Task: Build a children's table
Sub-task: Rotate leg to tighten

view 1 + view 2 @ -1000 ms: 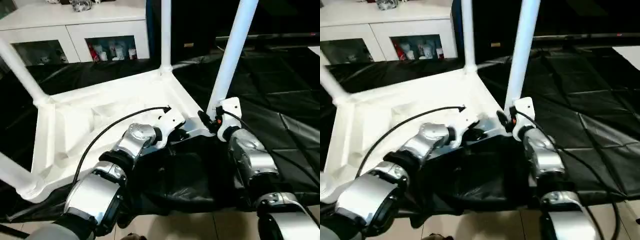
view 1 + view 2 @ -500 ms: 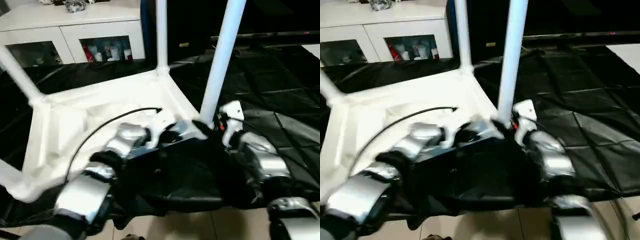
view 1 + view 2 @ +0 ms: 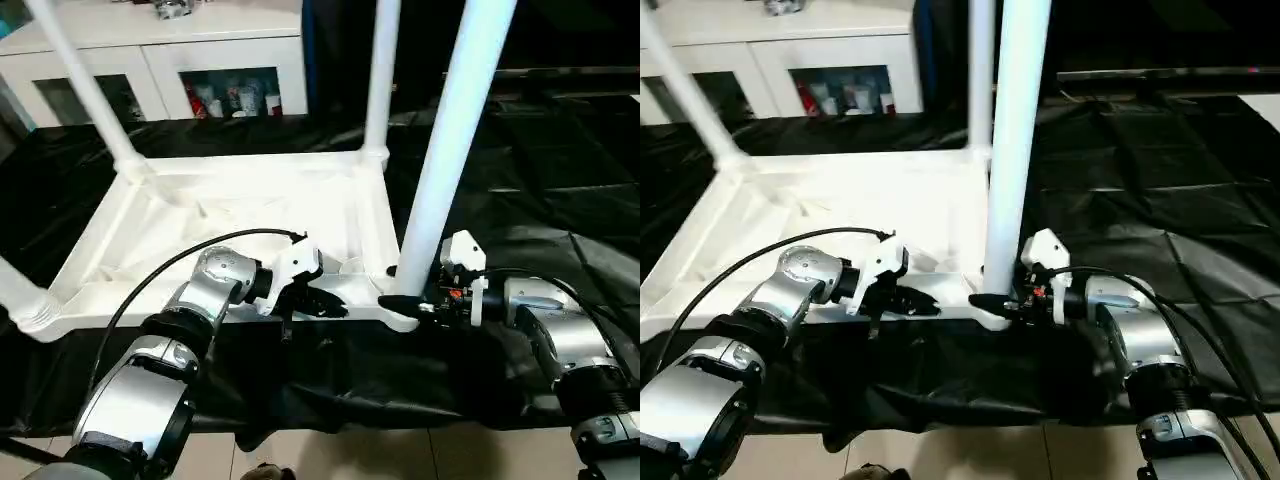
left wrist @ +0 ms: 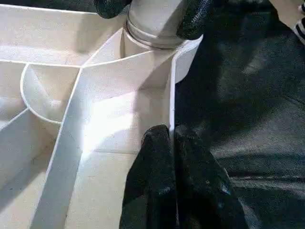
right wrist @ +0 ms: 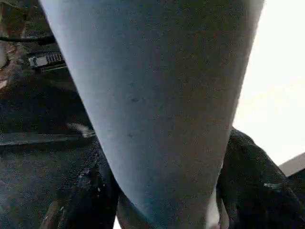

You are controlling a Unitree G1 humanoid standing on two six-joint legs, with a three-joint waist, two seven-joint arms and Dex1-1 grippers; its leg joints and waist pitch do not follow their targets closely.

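Note:
The children's table lies upside down: its white ribbed tabletop point(image 3: 230, 225) rests on the black cloth with four white legs standing up. My left gripper point(image 3: 325, 305) is shut on the thin near rim point(image 4: 170, 95), close to the near-right corner socket; its fingers point(image 4: 152, 167) pinch that wall. My right gripper point(image 3: 402, 302) has its two black fingers point(image 5: 252, 181) on either side of the base of the near-right leg point(image 3: 455, 150), touching it just above the socket. The other legs rise at the far right point(image 3: 380, 80), far left point(image 3: 85, 85) and near left point(image 3: 15, 290).
The black-draped work table point(image 3: 560, 200) stretches off to the right and behind. A white cabinet point(image 3: 210, 55) with glass doors stands at the back. Pale floor tiles point(image 3: 400, 455) show below the table's near edge. A black cable point(image 3: 170, 275) loops over my left forearm.
The table has swung, while the camera hardly moved. Both grippers stay at the tabletop's near-right corner, left on the rim and right at the leg's base.

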